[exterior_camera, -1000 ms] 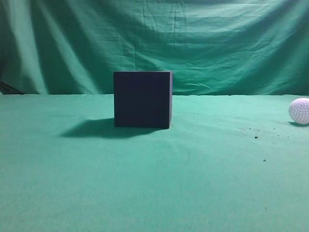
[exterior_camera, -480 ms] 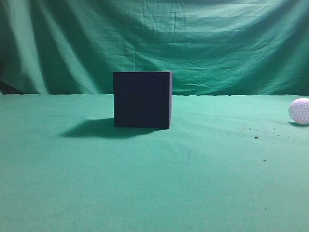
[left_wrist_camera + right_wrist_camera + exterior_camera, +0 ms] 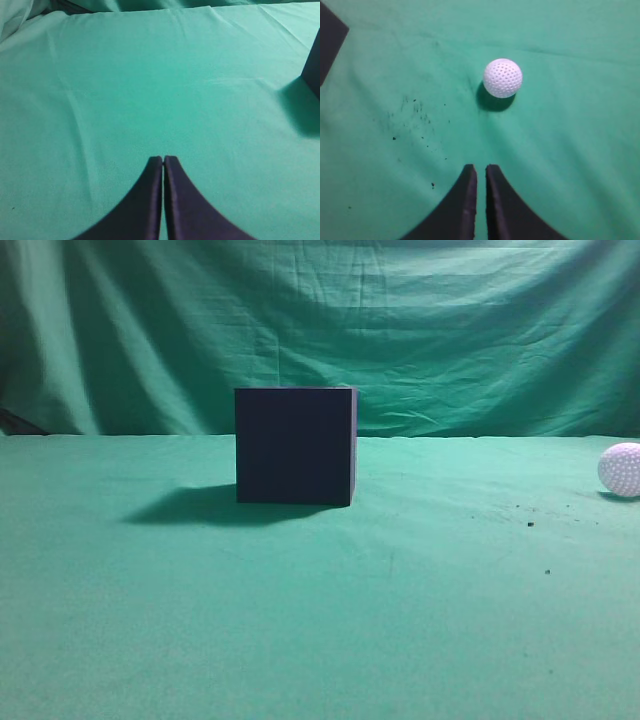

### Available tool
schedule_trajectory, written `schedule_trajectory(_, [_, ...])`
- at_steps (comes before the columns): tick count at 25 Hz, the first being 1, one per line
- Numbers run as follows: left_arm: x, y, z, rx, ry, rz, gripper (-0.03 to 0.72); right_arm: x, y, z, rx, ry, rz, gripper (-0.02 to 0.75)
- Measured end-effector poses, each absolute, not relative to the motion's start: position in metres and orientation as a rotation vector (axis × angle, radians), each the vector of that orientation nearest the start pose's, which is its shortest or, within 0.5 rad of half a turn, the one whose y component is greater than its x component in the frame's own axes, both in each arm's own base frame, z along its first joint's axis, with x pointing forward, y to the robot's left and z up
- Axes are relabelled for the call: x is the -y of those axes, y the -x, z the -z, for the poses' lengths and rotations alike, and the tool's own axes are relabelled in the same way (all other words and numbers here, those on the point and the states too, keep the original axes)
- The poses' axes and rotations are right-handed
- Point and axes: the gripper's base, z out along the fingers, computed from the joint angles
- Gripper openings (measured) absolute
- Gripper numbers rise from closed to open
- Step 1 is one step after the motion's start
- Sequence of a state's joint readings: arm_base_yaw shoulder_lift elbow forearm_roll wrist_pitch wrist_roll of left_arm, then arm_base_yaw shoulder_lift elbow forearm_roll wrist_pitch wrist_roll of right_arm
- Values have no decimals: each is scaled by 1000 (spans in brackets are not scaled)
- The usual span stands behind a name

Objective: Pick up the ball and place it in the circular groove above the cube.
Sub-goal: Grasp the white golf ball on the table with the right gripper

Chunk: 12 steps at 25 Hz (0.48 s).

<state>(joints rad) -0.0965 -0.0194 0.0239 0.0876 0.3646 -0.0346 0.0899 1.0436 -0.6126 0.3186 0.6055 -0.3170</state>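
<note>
The cube (image 3: 295, 445) is dark navy-black and stands on the green cloth a little left of centre. Its top groove cannot be seen from this height. The ball (image 3: 621, 470) is white and dimpled and rests on the cloth at the far right edge. In the right wrist view the ball (image 3: 503, 77) lies ahead of my right gripper (image 3: 481, 167), slightly to its right and well apart from it. The gripper's fingers are together with only a narrow slit, and it is empty. My left gripper (image 3: 163, 159) is shut and empty over bare cloth. The cube's edge (image 3: 315, 65) is far to its right.
Green cloth covers the table (image 3: 320, 640) and a green curtain (image 3: 420, 330) hangs behind it. Dark specks (image 3: 415, 115) are scattered on the cloth left of the ball. A corner of the cube (image 3: 330, 35) shows at the right wrist view's top left. Neither arm shows in the exterior view.
</note>
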Motion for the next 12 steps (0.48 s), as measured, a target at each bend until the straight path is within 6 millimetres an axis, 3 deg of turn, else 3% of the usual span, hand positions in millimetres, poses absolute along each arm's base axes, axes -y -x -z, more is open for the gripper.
schedule_trajectory(6, [2, -52, -173, -1848, -111, 5, 0, -54, -227, -236, -2628, 456, -192, 46])
schedule_trajectory(10, [2, -52, -173, -1848, -111, 5, 0, -59, -260, -225, -2695, 448, -175, 239])
schedule_trajectory(12, [2, -52, -173, -1848, -111, 5, 0, -62, -277, -219, -2718, 431, -170, 372])
